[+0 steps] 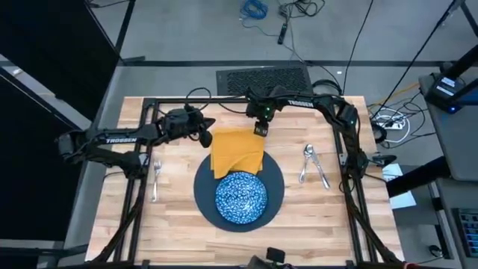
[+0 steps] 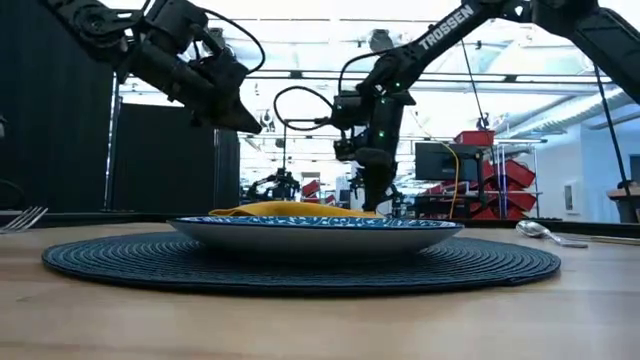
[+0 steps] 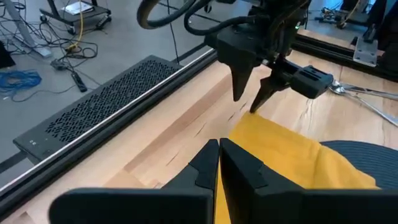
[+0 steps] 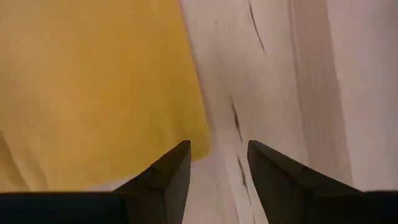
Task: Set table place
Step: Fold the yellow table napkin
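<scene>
**Napkin corner pick, right gripper descending at the far edge**

The right gripper points down over the far corner of the yellow napkin, fingers apart with a narrow gap; in its wrist view the cloth edge sits just beside one finger, bare wood under the other. The left gripper hangs near the napkin's other far corner, above the cloth, fingers together.

Judgement: the step in hand is taking hold of the napkin to move it off the placemat. For a clean pinch, the right gripper should shift slightly toward the cloth so both fingers straddle the edge, then go down until touching wood before closing. A grab at the edge alone may slip.

The napkin's near part overlaps the dark round placemat, next to the speckled dish. The fork lies beyond the left gripper; spoon and knife lie close together on the right gripper's side.

Surface: the table is pale planks, black frame. Room: grey floor, a perforated black panel, loose cables, shelving in the low view.
</scene>
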